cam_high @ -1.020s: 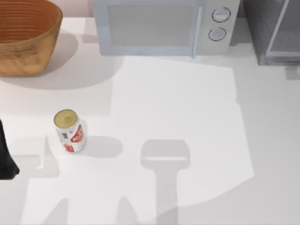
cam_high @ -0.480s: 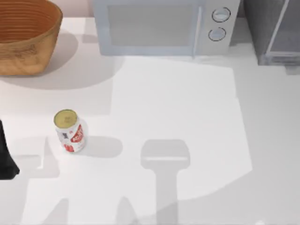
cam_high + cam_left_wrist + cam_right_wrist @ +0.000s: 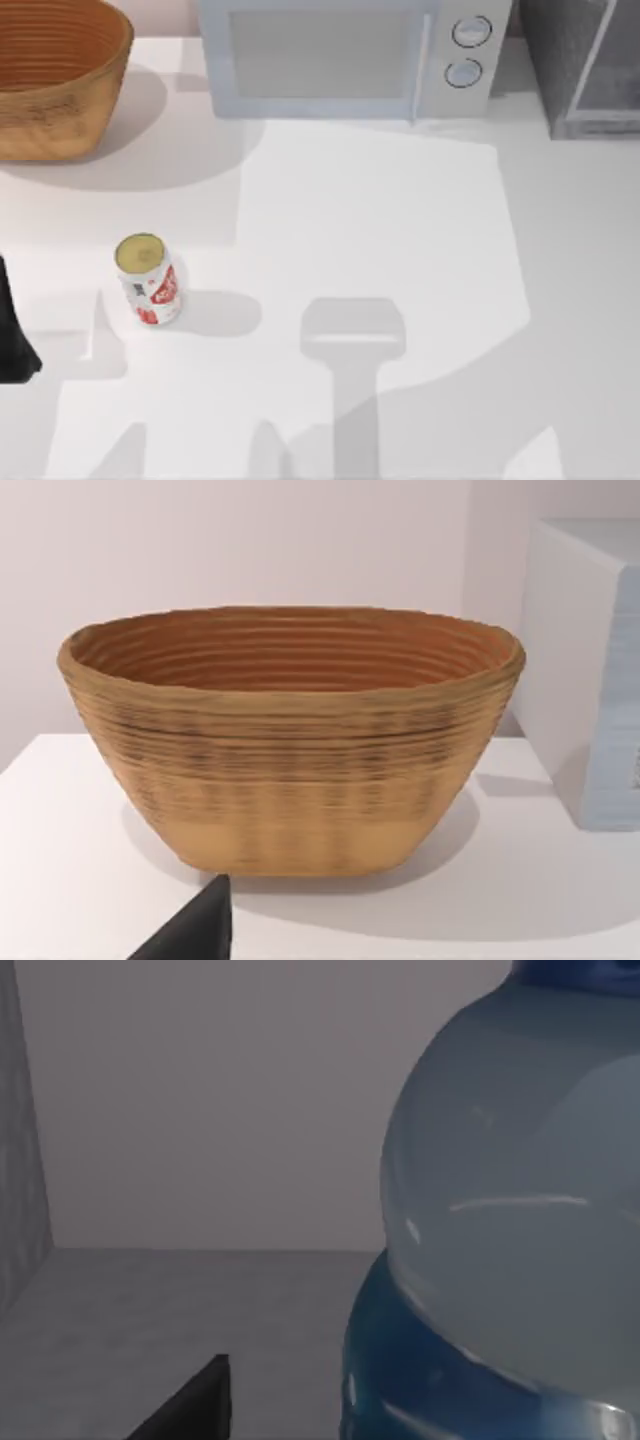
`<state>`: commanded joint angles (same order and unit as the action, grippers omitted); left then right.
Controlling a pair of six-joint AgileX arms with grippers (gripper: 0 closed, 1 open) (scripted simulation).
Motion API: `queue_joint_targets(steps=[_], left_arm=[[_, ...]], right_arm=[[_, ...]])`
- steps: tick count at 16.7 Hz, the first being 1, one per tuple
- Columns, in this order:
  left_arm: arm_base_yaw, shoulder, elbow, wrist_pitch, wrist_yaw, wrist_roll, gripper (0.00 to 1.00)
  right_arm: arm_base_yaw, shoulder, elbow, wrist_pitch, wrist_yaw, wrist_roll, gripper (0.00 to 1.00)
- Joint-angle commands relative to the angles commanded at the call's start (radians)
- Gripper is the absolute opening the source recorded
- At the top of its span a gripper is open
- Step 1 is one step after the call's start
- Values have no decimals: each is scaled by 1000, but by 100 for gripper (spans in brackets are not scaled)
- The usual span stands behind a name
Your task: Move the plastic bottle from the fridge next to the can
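Note:
The can [image 3: 150, 280], white and red with a gold top, stands upright on the left part of the white table. The grey fridge [image 3: 590, 65] sits at the back right corner. In the right wrist view the plastic bottle [image 3: 510, 1220] looms very close, clear with a blue cap and blue label, standing on the fridge's grey floor [image 3: 180, 1300]. My right gripper [image 3: 195, 1405] is inside the fridge, right beside the bottle. My left gripper [image 3: 14, 335] rests at the table's left edge, near the can.
A woven brown basket [image 3: 55, 75] stands at the back left; the left wrist view faces the basket [image 3: 290, 740]. A white microwave [image 3: 340, 55] with two round knobs stands at the back middle, between basket and fridge.
The shadows on the right and lower part of the table have shifted, and the small shadow below the fridge has gone. The can and the left arm have not moved.

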<state>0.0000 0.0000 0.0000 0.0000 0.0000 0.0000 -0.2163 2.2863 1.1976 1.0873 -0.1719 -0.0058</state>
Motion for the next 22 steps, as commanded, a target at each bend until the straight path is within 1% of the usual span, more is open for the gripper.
queue_joint_targets(steps=[3,16,17,22], left_arm=[[0,0,0,0,0,0,100],[0,0,0,0,0,0,100],[0,0,0,0,0,0,100],[0,0,0,0,0,0,100]], right_arm=[[0,0,0,0,0,0,100],[0,0,0,0,0,0,2],[0,0,0,0,0,0,0],[0,0,0,0,0,0,0]])
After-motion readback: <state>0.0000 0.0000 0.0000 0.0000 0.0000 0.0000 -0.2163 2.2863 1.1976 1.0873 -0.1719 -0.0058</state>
